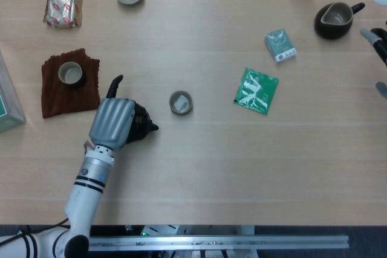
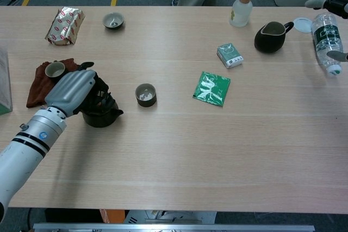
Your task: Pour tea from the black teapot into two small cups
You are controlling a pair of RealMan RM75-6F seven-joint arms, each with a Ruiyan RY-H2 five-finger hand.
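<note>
Left hand grips black teapot upright on table; no pour visibly started; right hand state unclear.

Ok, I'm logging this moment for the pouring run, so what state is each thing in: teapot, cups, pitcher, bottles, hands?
Black teapot: upright on the table, gripped by the left hand.
Small grey cup at centre: upright, contents unclear.
Small cup on the brown cloth: upright.
Small cup at the far edge: upright.
Dark pitcher: upright, uncovered.
Corked bottle: upright, stoppered.
Clear plastic bottle: lying down.
Right hand: mostly out of frame.
</note>
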